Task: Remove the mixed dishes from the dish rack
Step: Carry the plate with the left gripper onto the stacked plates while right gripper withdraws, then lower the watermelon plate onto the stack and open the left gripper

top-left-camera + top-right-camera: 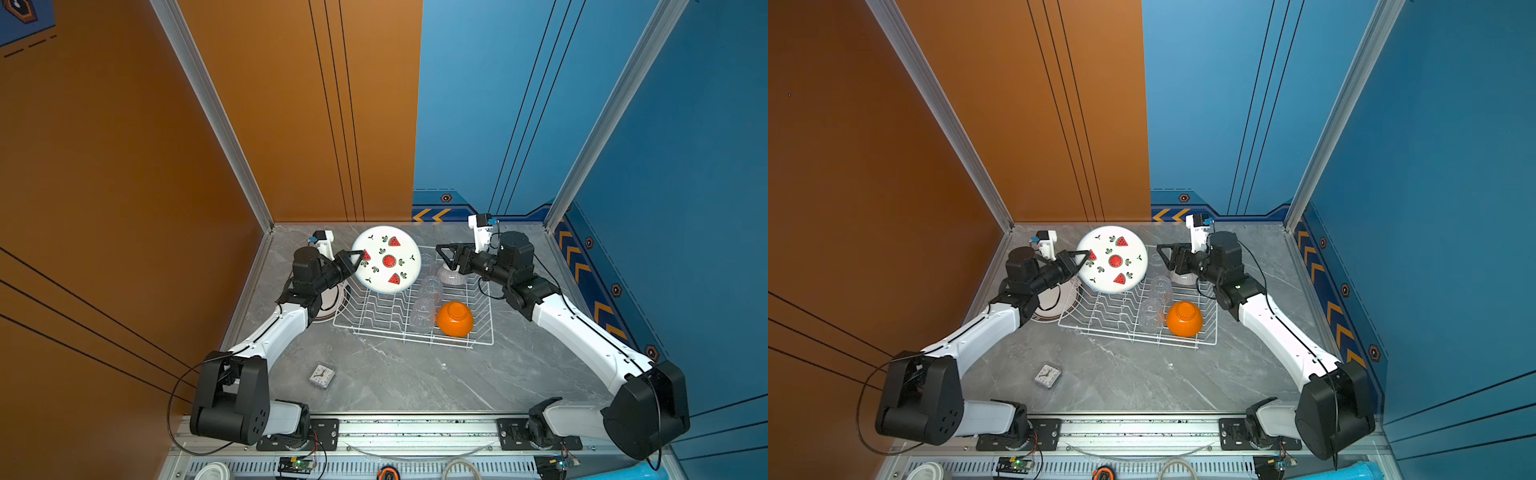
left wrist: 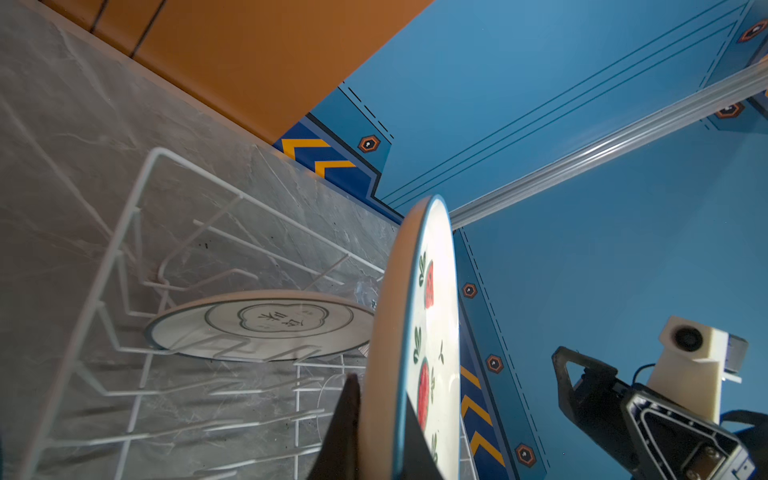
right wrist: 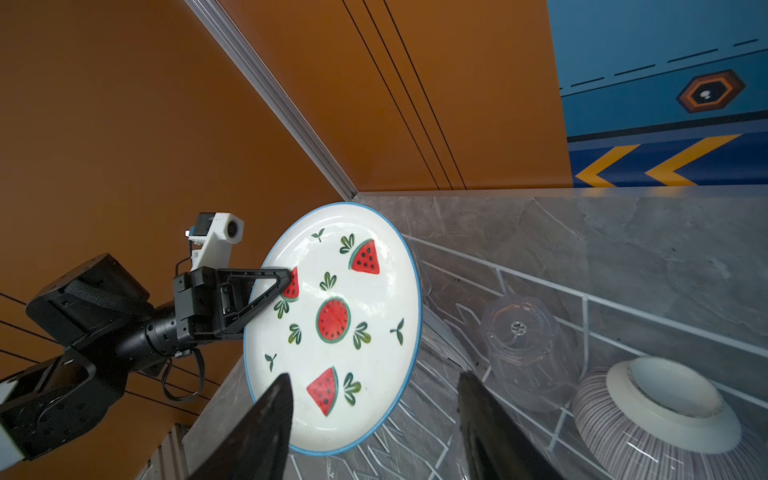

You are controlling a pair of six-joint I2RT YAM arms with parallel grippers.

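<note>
My left gripper (image 1: 358, 254) is shut on the left rim of a white watermelon-patterned plate (image 1: 386, 259), which it holds nearly upright above the back left of the white wire dish rack (image 1: 374, 318). In the left wrist view its fingers pinch the plate (image 2: 432, 332) edge-on. My right gripper (image 1: 442, 257) is open just right of that plate, over a ribbed bowl (image 1: 451, 277), with nothing between its fingers (image 3: 274, 415). Clear tumblers (image 1: 430, 286) and an upturned orange bowl (image 1: 455, 319) sit in the rack.
A second plate (image 1: 334, 301) lies flat on the table left of the rack, partly under my left arm. A small square clock (image 1: 322, 375) lies on the marble table nearer the front. Walls close in on the left, back and right.
</note>
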